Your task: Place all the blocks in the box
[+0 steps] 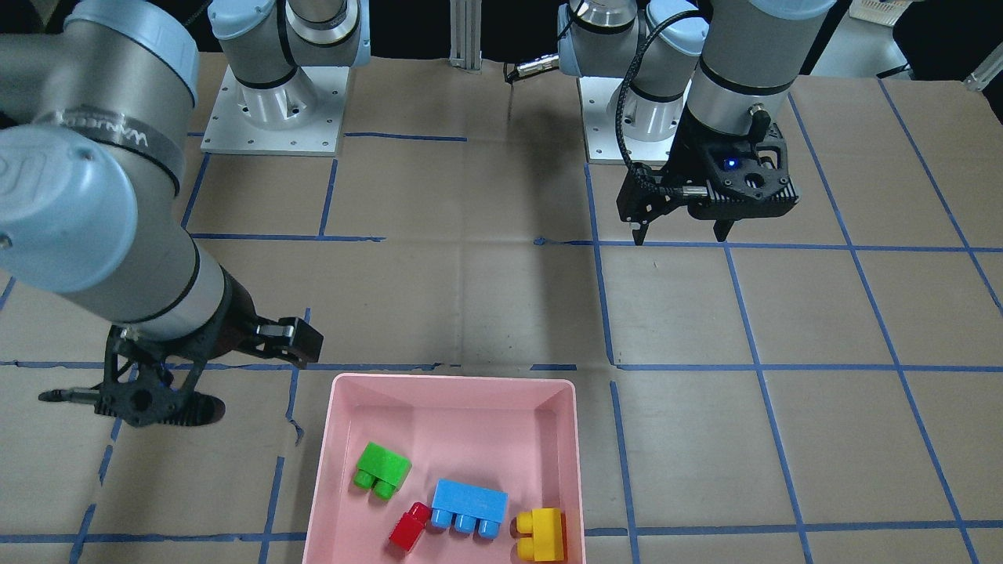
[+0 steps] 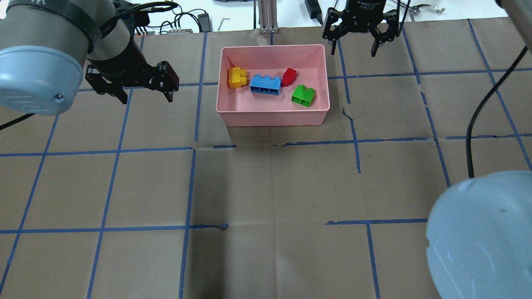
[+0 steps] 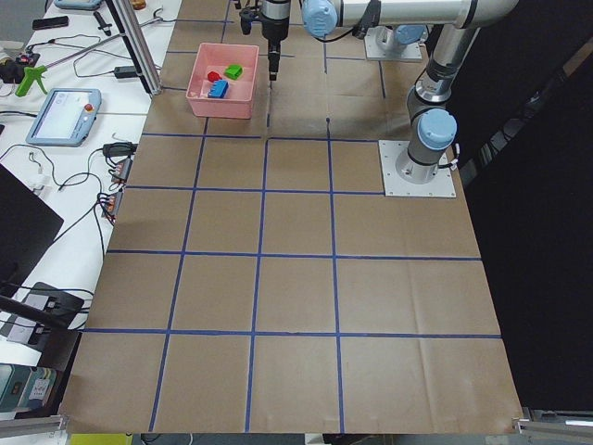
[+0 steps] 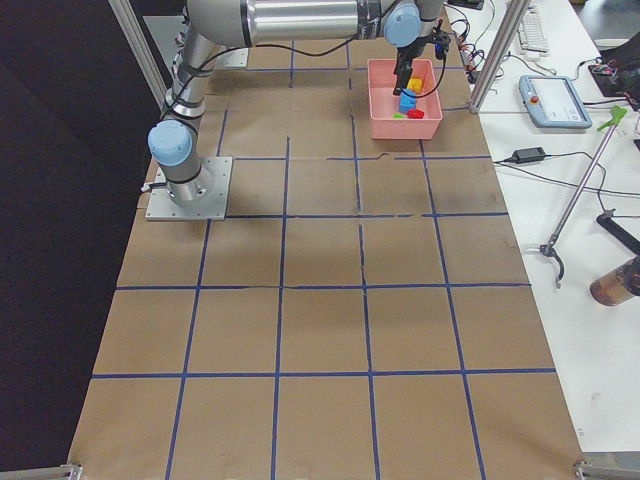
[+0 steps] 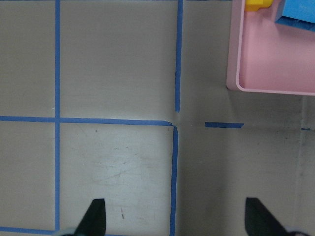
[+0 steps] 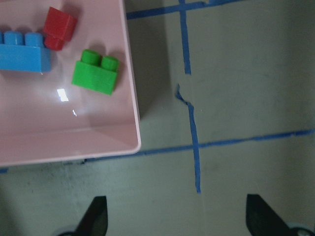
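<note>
Pink plastic walls of the box (image 2: 272, 118) stand between the two sets of jaws, and all four blocks lie on its floor. The left jaws hang wide apart with nothing between them, over bare tabletop (image 2: 266, 187) outside the box. Their wrist camera catches only the box's nearest corner. There the yellow block (image 2: 237, 77), the one closest to these jaws, and the blue block (image 2: 266, 84) are both cropped by the picture's edge.

The right jaws are also spread apart and hold nothing. They hang over the tabletop just past the box's opposite wall. The green block (image 2: 303, 95) lies closest to them, apart from the others. Their wrist camera shows it whole, along with the red block (image 2: 289, 76), while the blue block runs off the frame.

The red block appears to touch the blue block's end on the side of the right jaws. The yellow block sits just beside the blue block's other end, and we cannot tell whether the two meet.

In both side views the blocks are small flecks of colour, too small for us to make out studs. In the view from the robot's right, the right arm covers part of the box.
</note>
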You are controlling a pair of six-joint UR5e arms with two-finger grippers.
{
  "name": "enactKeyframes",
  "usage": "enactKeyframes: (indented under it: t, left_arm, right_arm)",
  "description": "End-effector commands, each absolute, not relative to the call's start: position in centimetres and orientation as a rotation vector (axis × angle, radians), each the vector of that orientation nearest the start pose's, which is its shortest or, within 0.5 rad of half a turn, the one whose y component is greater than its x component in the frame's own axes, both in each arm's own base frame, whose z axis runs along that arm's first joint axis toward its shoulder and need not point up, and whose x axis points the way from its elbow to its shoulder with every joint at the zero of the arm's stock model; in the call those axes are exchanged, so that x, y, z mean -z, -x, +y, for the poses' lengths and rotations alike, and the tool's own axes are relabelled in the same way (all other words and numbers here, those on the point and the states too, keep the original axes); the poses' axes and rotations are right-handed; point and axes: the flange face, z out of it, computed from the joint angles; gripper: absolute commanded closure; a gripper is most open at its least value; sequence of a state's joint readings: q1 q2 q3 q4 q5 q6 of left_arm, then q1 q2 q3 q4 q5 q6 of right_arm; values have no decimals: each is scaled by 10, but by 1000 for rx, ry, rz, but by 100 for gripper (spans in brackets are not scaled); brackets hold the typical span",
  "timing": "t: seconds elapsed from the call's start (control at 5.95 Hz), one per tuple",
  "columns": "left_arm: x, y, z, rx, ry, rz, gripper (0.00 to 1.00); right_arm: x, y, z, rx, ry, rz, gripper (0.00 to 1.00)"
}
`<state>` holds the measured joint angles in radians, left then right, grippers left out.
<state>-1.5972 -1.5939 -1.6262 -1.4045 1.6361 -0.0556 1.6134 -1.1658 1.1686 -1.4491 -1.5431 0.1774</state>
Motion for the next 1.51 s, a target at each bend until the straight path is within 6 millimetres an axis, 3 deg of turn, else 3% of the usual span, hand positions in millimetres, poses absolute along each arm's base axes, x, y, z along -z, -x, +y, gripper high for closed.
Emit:
enactKeyframes:
  t: [0.0,0.17,0.34,0.67,1.01,1.34]
  left_arm:
    - [-467,140,-506,145,17,3075,1]
    - [-471,139,-504,156,20,3070,1]
    - [-471,140,-503,157,22,3073,1]
    - [-474,141,-493,164,17,3078,1]
    - [-469,142,-480,147,2,3077,1]
    - [-463,140,-482,130,-3,3071,1]
  right_arm:
    - [-467,-134,-541,-193,-284,3101,1]
    - [-474,-136,-502,-181,-303,3100,1]
    - [-492,-138,-488,-90,-389,3096,0]
    - [-499,-158,-497,-57,-343,3109,0]
    - [-492,-158,-502,-73,-319,3111,0]
    - [-493,-152,-503,-68,-331,3114,0]
